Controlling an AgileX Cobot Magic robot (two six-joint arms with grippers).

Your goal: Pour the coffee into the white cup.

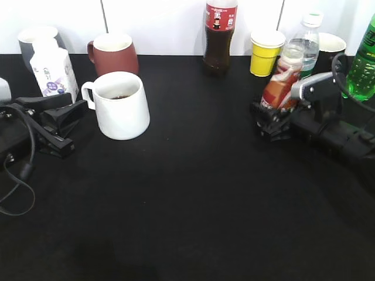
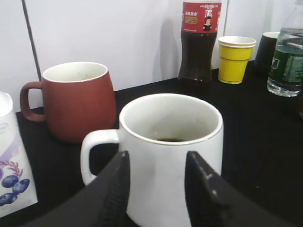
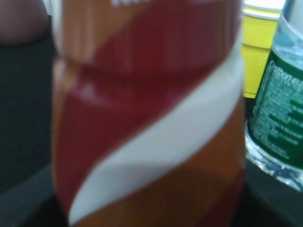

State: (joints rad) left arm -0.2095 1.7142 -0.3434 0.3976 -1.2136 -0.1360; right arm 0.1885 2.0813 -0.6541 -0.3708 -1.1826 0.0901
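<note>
The white cup (image 1: 120, 105) stands at the left of the black table with a little dark coffee at its bottom; it also shows in the left wrist view (image 2: 170, 156). My left gripper (image 1: 75, 126) is open just left of the cup, by its handle. In the left wrist view its jaws (image 2: 156, 182) stand apart just in front of the cup's wall. The coffee bottle (image 1: 281, 82), with a brown, red and white label, leans slightly at the right. My right gripper (image 1: 270, 122) is open around its lower part. The label (image 3: 151, 118) fills the right wrist view and hides the jaws.
A dark red mug (image 1: 114, 52), a cola bottle (image 1: 220, 35), a yellow cup (image 1: 266, 52), a clear water bottle (image 1: 304, 41), a dark cup (image 1: 331, 47) and a green bottle (image 1: 363, 58) line the back. A milk carton (image 1: 53, 73) stands far left.
</note>
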